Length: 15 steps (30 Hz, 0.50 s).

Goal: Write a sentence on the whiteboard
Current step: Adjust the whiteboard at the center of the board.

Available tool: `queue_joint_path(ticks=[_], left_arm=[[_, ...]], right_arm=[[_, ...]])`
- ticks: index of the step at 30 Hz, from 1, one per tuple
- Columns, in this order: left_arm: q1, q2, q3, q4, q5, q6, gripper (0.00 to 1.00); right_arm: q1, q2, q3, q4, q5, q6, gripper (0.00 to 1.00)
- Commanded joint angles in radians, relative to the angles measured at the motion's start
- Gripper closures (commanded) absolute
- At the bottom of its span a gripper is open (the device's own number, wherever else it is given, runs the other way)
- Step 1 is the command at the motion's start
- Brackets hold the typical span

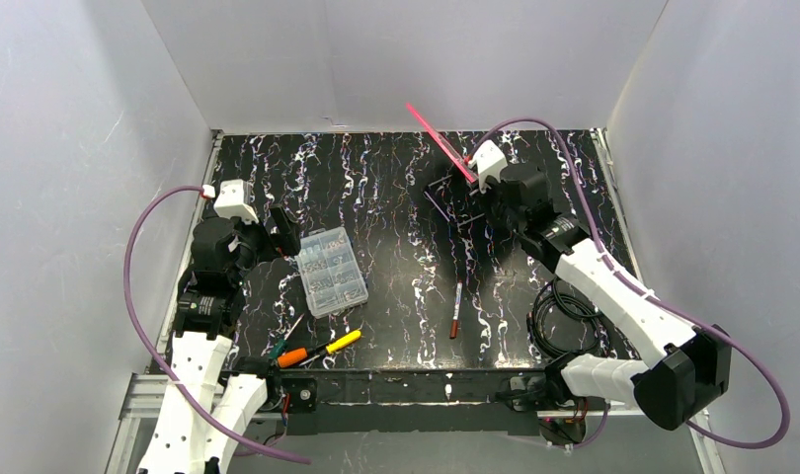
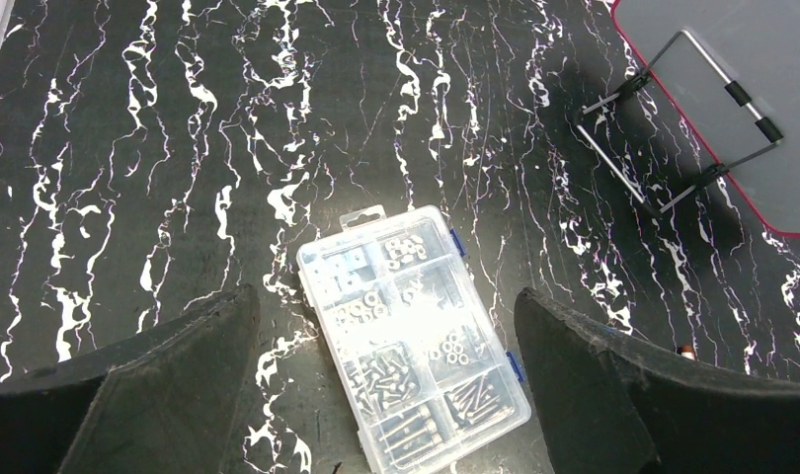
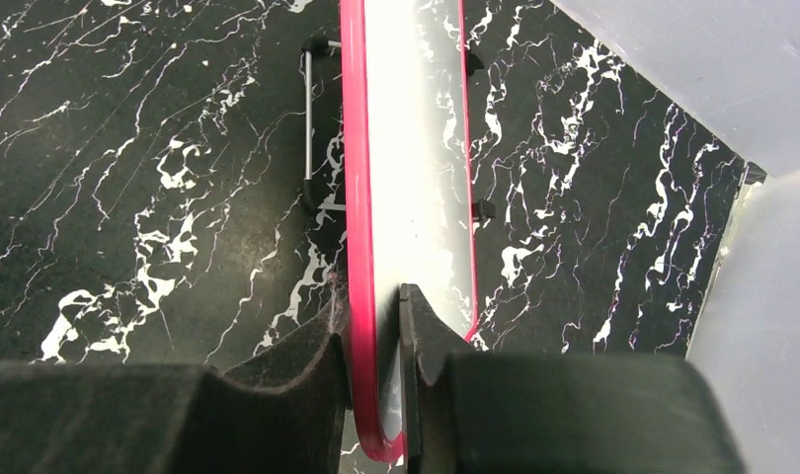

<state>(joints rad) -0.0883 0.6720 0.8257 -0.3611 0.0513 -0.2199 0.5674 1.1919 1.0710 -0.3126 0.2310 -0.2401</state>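
- Black white-veined tabletop [image 1: 396, 197], grey walls around.
- whiteboard [image 3: 416, 148] shows almost edge-on, so any writing on it is unreadable; left wrist view cuts it off at the corner.
- right claw [image 3: 374, 316] is clamped on its pink rim, board tilted up at the far right, wire stand [image 3: 307, 118] just beside it.
- left claw [image 2: 386, 296] gapes wide, holding nothing, over a clear organizer box [image 2: 411, 341].
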Motion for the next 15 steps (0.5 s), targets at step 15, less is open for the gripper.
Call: queue_joint_path(ticks=[15], left_arm=[[-0.009,-0.010,-0.008,0.007,0.009,0.014,0.01]], right_arm=[[0.224,0.135,0.146,-0.040,0.217,0.311,0.87]])
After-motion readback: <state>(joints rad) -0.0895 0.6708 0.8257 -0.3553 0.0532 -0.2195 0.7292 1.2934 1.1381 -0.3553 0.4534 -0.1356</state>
